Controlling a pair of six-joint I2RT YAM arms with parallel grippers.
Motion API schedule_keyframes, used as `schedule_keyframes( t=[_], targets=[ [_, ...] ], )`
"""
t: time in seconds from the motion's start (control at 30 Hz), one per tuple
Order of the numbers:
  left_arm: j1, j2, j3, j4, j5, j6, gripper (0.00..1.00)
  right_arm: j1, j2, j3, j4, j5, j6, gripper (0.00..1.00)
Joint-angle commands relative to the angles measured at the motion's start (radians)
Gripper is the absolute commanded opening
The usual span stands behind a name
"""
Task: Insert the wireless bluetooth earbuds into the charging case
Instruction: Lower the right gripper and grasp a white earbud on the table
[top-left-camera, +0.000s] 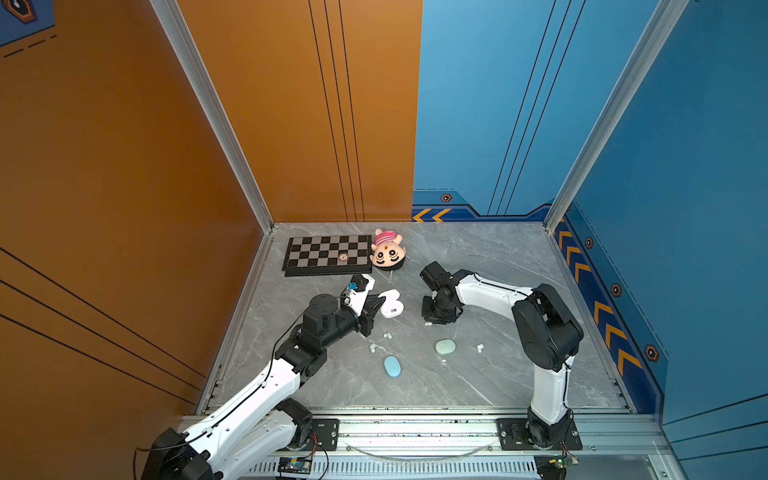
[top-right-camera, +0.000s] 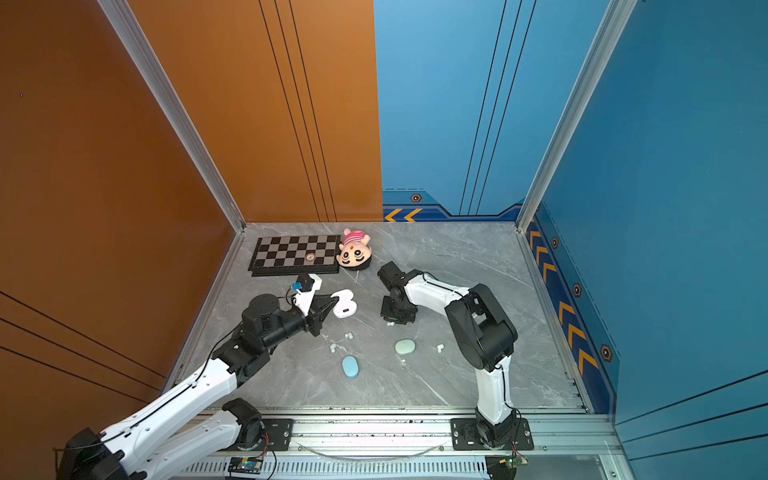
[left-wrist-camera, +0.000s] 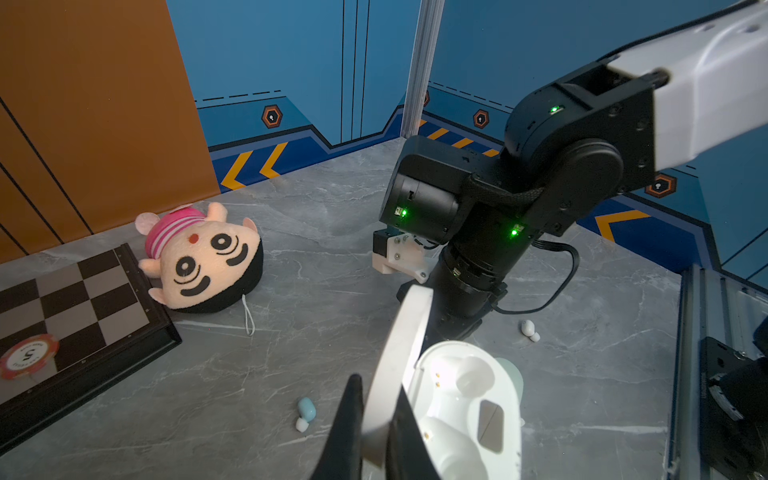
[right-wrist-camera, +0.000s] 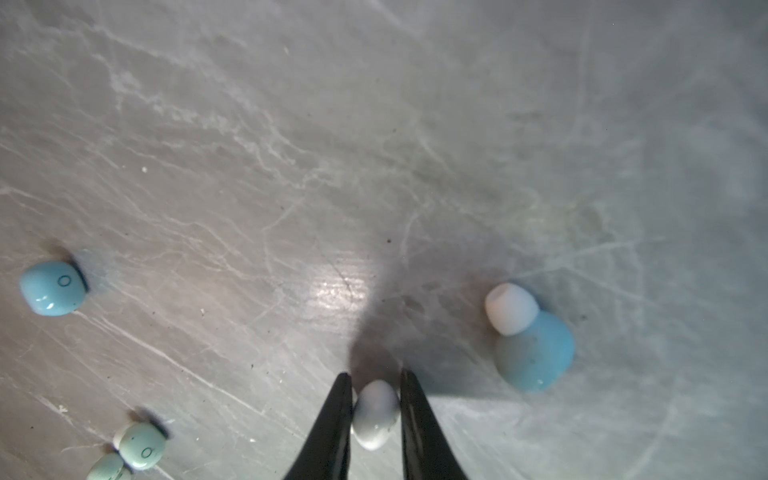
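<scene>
Right wrist view: the right gripper is closing on a small white plastic earbud lying on the grey marbled table (pick-up step, lift not yet begun). Left wrist view: the left gripper pinches the raised lid of an open white oval plastic charging case nearby. The next move calls for lifting the bud, carrying it across and matching it to a socket.

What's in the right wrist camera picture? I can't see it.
The right gripper is closing on a white earbud on the grey table. A light blue earbud, a white-tipped blue earbud and a pale green pair lie nearby.
</scene>
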Motion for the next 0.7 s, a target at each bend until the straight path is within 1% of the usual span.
schedule_keyframes(
  t=[0.0, 0.07, 0.13, 0.37, 0.67],
  targets=[
    [0.01, 0.004, 0.018, 0.024, 0.007, -0.013, 0.0, 0.001, 0.03, -0.006, 0.01, -0.002, -0.012, 0.23],
    [0.01, 0.006, 0.017, 0.023, 0.007, -0.013, 0.0, 0.0, 0.03, -0.005, 0.012, -0.003, -0.012, 0.23],
    [0.01, 0.007, 0.019, 0.024, 0.006, -0.012, 0.0, 0.001, 0.029, -0.005, 0.012, -0.004, -0.014, 0.19],
    [0.01, 0.02, 0.023, 0.024, 0.008, -0.012, 0.0, 0.0, 0.014, 0.002, 0.012, 0.002, -0.025, 0.14],
    [0.002, 0.066, 0.025, 0.031, 0.013, 0.017, 0.0, -0.019, -0.047, 0.003, -0.002, 0.006, -0.057, 0.13]
  ],
)
